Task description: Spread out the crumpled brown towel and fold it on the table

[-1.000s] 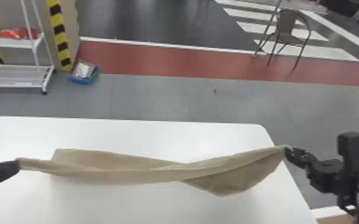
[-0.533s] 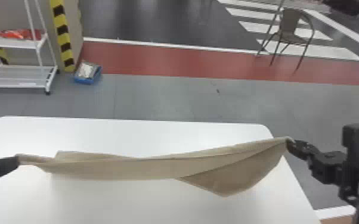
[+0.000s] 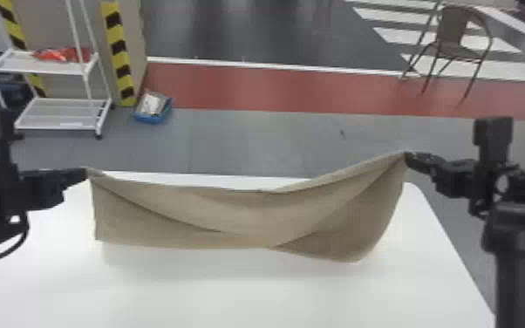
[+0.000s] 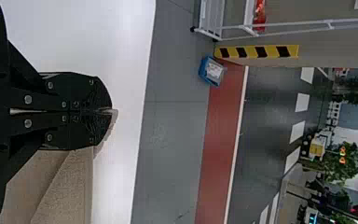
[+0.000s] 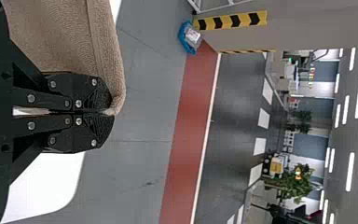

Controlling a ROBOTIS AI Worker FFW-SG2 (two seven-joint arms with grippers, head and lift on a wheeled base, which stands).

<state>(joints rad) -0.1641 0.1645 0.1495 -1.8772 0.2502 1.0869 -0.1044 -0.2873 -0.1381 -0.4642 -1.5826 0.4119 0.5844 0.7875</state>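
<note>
White table (image 3: pixel 253 296) on grey floor (image 3: pixel 253 139), red strip (image 3: pixel 274 87) beyond; blue tray (image 3: pixel 147 117) held a pack whose label (image 4: pixel 214 72) was too small to read. Brown towel (image 3: pixel 248 218) hung over the table, top edge sagging mid-span. Left gripper (image 3: pixel 85 173) was closed, pinching one upper end; right gripper (image 3: pixel 407 158), also closed, pinched the other, slightly higher.

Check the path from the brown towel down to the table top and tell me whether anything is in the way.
Nothing visible stands in the way. The brown towel hangs from the left claw and the right claw, with its lower edge over the white table.
</note>
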